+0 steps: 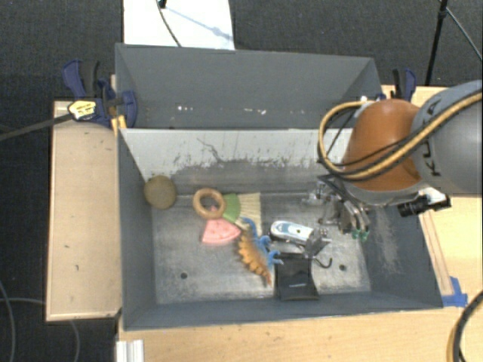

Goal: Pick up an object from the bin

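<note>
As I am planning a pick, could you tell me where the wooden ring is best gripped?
Probably its left rim, from above: the wooden ring lies flat, hole upward, so the pincer can straddle the rim there, clear of the pink wedge and green brush at its front and right.

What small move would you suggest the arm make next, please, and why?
Probably a short shift toward the view's left, to centre the gripper over the white and blue toy. The gripper hangs just right of that toy, near the black block, so the toy looks like the nearest thing to settle on.
</note>
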`<act>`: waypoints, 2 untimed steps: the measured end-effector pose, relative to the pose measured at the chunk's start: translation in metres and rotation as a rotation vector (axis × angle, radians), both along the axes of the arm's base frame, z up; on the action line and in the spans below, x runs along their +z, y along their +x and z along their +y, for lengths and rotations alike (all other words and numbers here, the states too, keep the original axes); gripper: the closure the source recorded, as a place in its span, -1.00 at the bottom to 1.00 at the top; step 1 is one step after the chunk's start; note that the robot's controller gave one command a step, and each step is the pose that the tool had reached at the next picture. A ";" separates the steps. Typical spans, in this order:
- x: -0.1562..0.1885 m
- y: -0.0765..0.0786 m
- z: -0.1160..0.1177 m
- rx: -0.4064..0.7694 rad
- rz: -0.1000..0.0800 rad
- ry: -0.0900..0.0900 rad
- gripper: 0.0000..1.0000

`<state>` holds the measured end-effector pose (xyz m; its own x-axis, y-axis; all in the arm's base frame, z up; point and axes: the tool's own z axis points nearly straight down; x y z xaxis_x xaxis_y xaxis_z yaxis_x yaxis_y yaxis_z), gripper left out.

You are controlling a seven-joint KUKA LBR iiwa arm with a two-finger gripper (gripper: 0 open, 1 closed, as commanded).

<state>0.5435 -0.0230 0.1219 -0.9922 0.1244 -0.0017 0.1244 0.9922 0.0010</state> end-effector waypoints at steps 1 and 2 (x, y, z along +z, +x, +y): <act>-0.016 0.004 0.000 -0.022 -0.007 0.000 -1.00; -0.046 0.015 0.008 -0.129 -0.001 0.002 1.00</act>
